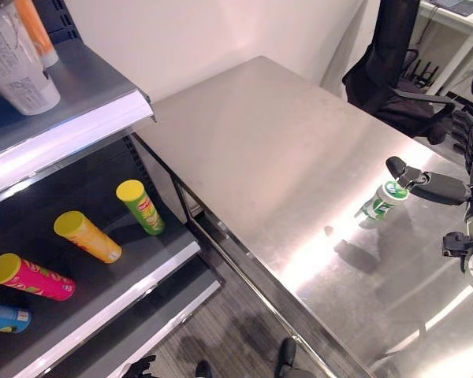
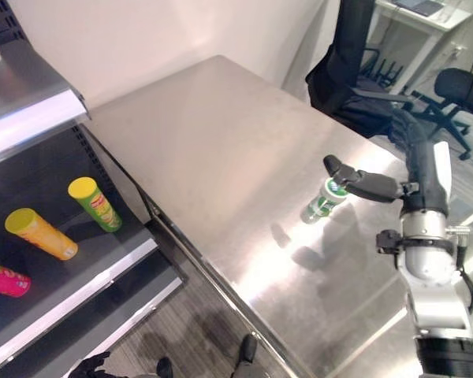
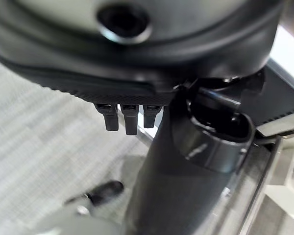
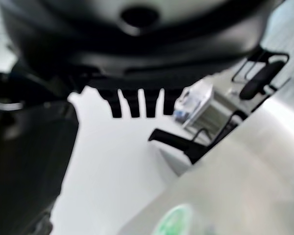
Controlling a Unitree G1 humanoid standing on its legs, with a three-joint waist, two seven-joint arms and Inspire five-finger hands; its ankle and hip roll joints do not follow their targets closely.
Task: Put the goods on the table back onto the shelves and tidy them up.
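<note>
Right eye view: green-lidded cup [image 2: 322,201] is by right hand's [image 2: 378,187] thumb.

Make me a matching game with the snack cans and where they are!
Things:
1. green-and-white cup-shaped can
2. yellow-lidded green tube can
3. yellow-lidded pink tube can
4. tall white printed can

Places:
A. top shelf
B. on the steel table, at the right hand
C. lower shelf, nearest the table
D. lower shelf, left of the orange can

Pairs: 1-B, 2-C, 3-D, 4-A
</note>
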